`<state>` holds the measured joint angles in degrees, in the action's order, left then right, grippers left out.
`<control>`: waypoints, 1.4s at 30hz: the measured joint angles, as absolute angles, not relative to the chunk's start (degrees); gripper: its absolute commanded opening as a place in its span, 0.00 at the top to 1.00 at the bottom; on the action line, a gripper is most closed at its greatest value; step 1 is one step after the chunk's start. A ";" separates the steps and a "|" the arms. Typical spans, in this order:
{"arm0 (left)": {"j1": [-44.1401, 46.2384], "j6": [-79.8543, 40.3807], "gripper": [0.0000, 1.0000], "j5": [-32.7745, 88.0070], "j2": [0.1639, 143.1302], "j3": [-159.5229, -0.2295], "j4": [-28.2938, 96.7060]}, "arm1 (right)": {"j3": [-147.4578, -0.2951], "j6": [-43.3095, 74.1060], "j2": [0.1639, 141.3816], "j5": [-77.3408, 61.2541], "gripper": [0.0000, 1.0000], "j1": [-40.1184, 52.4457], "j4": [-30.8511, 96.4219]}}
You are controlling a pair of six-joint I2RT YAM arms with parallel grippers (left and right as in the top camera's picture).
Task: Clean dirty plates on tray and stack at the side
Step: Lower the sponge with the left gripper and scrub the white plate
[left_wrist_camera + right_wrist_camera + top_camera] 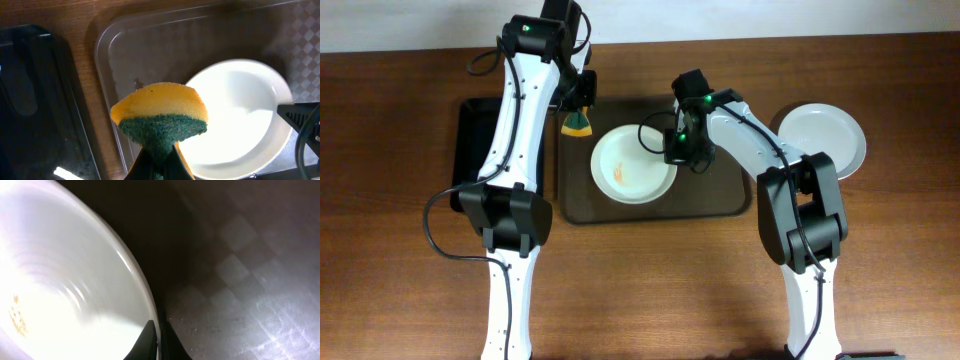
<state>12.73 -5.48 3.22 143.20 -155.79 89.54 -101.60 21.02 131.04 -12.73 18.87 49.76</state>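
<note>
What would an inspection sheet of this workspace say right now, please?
Surface: wooden table, brown.
Job's things: white plate with an orange smear, on the brown tray; second plate on the table to the right, off the tray.
Clutter: black tray beneath the left arm.
Grippers: left gripper shut on a yellow-green sponge over the tray's corner; right gripper shut on the white plate's rim.
Cables: black cable looping beside the left arm.
Surroundings: pale wall beyond the table.

A white plate [633, 165] (orange-smeared) lies on the dark brown tray [720, 197], a second plate [825, 135] just beyond its right edge.
</note>
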 measured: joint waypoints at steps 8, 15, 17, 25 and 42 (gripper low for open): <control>14.31 -5.48 0.99 3.31 143.20 -148.07 83.18 | -97.23 36.95 128.92 -12.14 0.96 19.38 46.41; 17.78 -5.48 0.99 5.21 143.33 -134.43 70.39 | -95.81 39.27 128.20 -12.16 0.96 19.44 44.71; 18.65 -5.48 0.99 6.07 143.37 -130.67 67.72 | -95.74 39.29 128.20 -12.16 0.96 19.44 44.66; 20.56 -5.48 0.99 8.82 143.00 -124.60 66.37 | -95.66 39.44 128.18 -12.14 0.96 19.44 44.49; 20.64 -5.72 0.99 10.24 142.93 -122.45 52.01 | -95.66 39.86 128.20 -11.90 0.96 19.20 43.31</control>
<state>20.64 -5.72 10.24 142.93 -122.45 52.01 -95.66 39.86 128.20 -11.90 19.20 43.31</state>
